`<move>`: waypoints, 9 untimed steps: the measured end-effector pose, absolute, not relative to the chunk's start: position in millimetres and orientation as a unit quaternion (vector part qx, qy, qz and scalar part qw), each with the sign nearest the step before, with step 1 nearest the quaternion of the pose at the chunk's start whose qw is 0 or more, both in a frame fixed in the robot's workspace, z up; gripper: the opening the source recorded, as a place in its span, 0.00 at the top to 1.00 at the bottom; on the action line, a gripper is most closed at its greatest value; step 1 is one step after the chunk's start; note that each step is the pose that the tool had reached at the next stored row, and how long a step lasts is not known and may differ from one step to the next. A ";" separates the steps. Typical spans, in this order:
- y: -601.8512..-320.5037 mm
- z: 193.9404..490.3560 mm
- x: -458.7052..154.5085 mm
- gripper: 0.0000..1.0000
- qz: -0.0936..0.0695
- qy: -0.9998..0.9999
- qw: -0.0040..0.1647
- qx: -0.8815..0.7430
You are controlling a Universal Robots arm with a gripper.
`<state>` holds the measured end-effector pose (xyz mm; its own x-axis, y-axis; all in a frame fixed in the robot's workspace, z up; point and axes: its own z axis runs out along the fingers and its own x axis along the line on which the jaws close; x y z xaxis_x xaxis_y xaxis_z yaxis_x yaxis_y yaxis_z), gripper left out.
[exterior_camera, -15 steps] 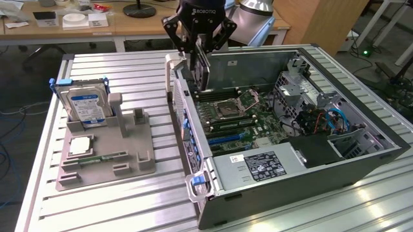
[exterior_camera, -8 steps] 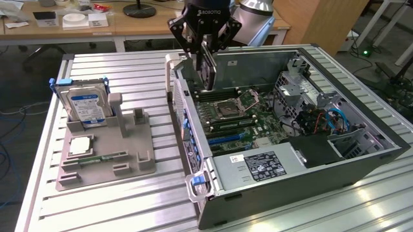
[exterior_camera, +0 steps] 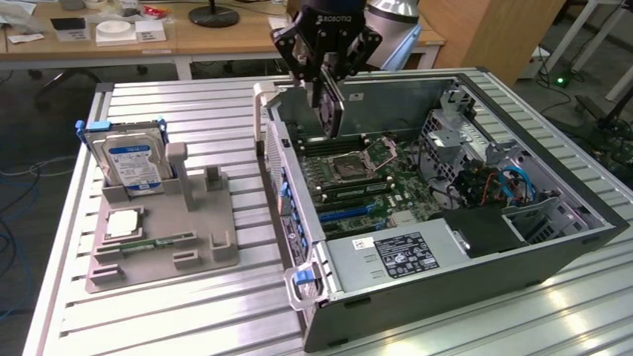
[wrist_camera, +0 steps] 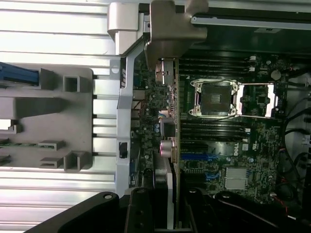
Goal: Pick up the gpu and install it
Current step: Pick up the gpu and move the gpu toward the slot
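Note:
My gripper (exterior_camera: 327, 80) is shut on the gpu (exterior_camera: 330, 111), a thin dark card that hangs on edge. It is held over the rear part of the open computer case (exterior_camera: 554, 245), above the motherboard (exterior_camera: 381, 182). In the wrist view the gpu (wrist_camera: 171, 141) appears edge-on between the black fingers (wrist_camera: 141, 216), its silvery end bracket (wrist_camera: 172, 31) towards the case wall. The gripper (wrist_camera: 167, 218) grips the card around its middle. Blue expansion slots (wrist_camera: 204, 158) lie beside the card's line on the motherboard (wrist_camera: 233, 141); whether the card touches the board I cannot tell.
A grey fixture tray (exterior_camera: 198, 256) on the slatted metal table holds a hard drive with a blue label (exterior_camera: 130, 162), a processor chip (exterior_camera: 121, 222) and a green memory stick (exterior_camera: 150, 243). Inside the case are the open processor socket (exterior_camera: 354, 167), a power supply (exterior_camera: 396, 256) and cables (exterior_camera: 509, 185).

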<state>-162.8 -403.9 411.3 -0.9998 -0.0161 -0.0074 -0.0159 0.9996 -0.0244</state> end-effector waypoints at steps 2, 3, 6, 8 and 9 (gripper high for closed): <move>-403.9 411.2 -159.2 0.72 -0.012 1.000 0.004 -0.008; -403.9 411.2 -157.6 0.72 -0.012 1.000 0.004 -0.008; -403.9 411.1 -152.9 0.72 -0.012 1.000 0.004 -0.008; -403.9 411.1 -149.7 0.72 -0.012 1.000 0.004 -0.008; -403.9 411.0 -148.0 0.72 -0.012 1.000 0.004 -0.008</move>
